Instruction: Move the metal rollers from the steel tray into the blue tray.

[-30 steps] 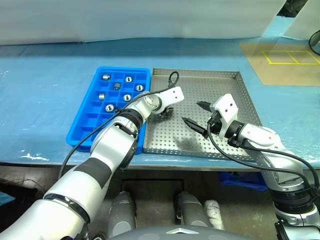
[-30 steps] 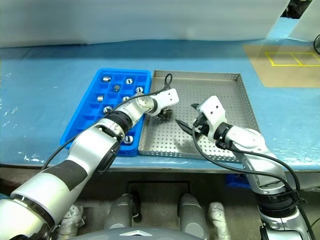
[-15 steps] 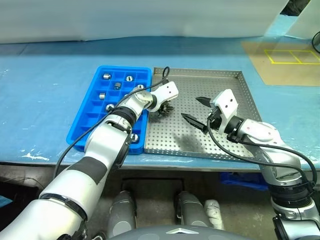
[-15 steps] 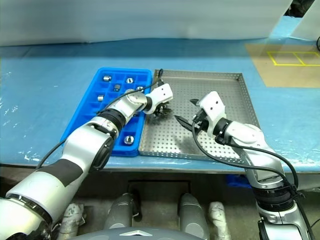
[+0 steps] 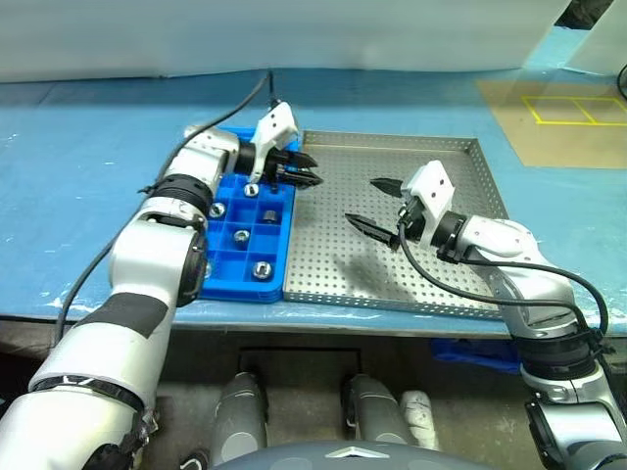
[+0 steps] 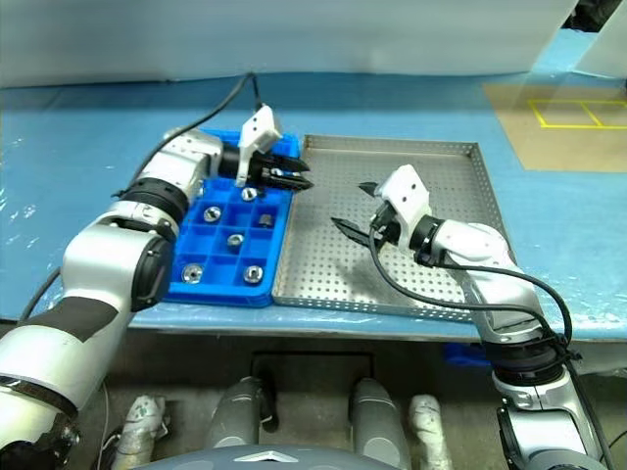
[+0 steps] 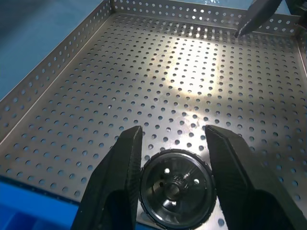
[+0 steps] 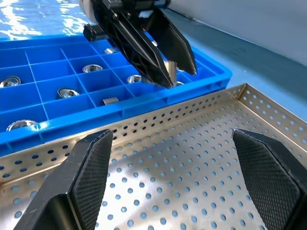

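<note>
Above the seam between the bright blue compartmented plastic tray (image 6: 181,277) and the perforated steel tray (image 6: 431,284), the left gripper (image 6: 290,176) is clamped on a small silver metal roller (image 8: 168,68). Next, I judge, it needs lowering into an empty compartment. The right gripper (image 6: 355,210) hangs wide open, holding nothing.

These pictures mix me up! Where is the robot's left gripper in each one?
Left eye: left gripper above where blue tray meets steel tray, near far end.
Right eye: gripper, same spot.
Left wrist: its jaws clamp a roller over steel tray.
Right wrist: gripper over blue tray's rim.
Shared landmark: steel tray.
</note>
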You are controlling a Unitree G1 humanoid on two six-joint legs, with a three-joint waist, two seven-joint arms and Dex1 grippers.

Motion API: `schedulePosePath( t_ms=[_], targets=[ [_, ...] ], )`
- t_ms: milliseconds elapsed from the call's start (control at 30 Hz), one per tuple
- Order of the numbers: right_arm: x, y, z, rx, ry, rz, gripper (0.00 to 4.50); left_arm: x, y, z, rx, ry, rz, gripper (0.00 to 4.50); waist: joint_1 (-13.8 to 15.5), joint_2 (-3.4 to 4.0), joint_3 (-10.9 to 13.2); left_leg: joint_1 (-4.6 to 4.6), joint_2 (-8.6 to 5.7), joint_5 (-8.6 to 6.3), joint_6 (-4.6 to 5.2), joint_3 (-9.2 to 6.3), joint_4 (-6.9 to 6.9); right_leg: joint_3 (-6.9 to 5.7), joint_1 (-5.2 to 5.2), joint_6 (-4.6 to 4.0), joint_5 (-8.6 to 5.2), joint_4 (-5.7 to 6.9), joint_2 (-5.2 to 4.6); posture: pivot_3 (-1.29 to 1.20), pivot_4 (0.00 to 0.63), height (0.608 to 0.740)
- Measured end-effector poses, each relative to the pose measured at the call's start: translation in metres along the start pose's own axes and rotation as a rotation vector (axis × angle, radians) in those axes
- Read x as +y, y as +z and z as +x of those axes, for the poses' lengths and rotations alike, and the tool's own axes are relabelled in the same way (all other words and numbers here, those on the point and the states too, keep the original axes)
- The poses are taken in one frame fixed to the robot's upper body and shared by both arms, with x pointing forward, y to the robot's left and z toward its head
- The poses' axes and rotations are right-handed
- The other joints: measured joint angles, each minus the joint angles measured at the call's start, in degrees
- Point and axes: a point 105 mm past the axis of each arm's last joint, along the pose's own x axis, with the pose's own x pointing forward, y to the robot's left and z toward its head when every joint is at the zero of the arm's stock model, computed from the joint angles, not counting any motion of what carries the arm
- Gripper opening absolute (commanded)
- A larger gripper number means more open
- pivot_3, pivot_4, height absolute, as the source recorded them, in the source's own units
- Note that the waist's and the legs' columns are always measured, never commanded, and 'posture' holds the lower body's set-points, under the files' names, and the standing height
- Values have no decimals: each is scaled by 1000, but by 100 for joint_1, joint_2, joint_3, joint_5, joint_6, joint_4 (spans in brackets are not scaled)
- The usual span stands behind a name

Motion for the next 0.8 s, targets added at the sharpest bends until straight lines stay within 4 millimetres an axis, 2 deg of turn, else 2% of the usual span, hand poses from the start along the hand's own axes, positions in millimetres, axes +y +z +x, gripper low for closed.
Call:
schedulePosePath(
  t_ms=[167,267,300,400,533,600,800],
  targets=[
    [5,5,13,-26,73,-11,4106,-2,-7,-48,14,-8,68,1748,167,1,0,-3,3,12,-18,4,-32,-3,-21,-2,0,8,2,-88,150,740],
    [12,6,24,-46,133,-13,4106,-16,-23,-79,31,2,75,1748,276,2,0,-10,9,14,-22,4,-42,-12,-29,-6,-3,13,2,-24,150,740],
    [13,6,25,-47,138,-12,4106,-18,-25,-80,32,0,70,1748,309,2,0,-11,12,15,-23,4,-42,-12,-31,-6,-3,14,2,-12,150,740],
    [26,6,41,-61,225,-15,4106,-36,-43,-105,89,33,24,1748,370,1,0,-29,19,21,-34,2,-43,-24,-48,-9,-4,21,6,53,150,740],
    [37,17,59,-106,303,-14,4106,-52,-50,-123,117,92,-9,1748,491,2,0,-45,34,34,-55,0,-38,-32,-64,-9,-4,40,18,118,150,740],
    [39,24,63,-128,332,-30,4106,-57,-52,-126,118,118,-17,1748,587,1,0,-45,35,40,-65,0,-38,-40,-62,-10,-5,48,18,135,150,740],
    [47,18,68,-119,406,-33,4106,-70,-72,-127,154,195,-66,1748,670,1,0,-34,35,55,-88,-13,-34,-35,-63,-10,-6,76,22,172,150,740]
  ],
)
